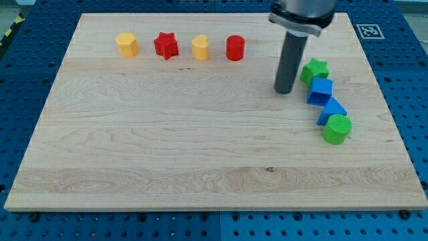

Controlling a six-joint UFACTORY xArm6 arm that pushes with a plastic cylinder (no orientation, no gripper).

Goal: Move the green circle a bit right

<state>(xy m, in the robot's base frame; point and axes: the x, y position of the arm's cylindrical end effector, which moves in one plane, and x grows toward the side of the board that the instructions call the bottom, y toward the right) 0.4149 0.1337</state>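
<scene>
1. My tip (284, 91) sits on the wooden board (167, 147), in the upper part toward the view's right, at the bottom of a straight dark rod that hangs from the arm's housing at the view's top.
2. The arm ends in that bare rod, so there is nothing on it to spread, press together or pinch; the tip is touching no block that I can make out.
3. Just to the view's right of my tip, and slightly higher, is the green star (313, 69); a narrow gap seems to separate the two.
4. The blue cube (320, 90) lies just to the view's right of my tip at about the same height, touching the green star's lower edge.
5. Below that and further to the view's right is the blue triangle (332, 110), against the cube.
6. The green circle (336, 128), the block I am meant to shift, sits lowest in that chain, below my tip and to the view's right, touching the blue triangle.
7. Well to the view's left of my tip and a little higher, a row of four runs across: red cylinder (235, 48) nearest, then yellow heart (200, 47), red star (166, 45) and yellow hexagon (126, 45) farthest.
</scene>
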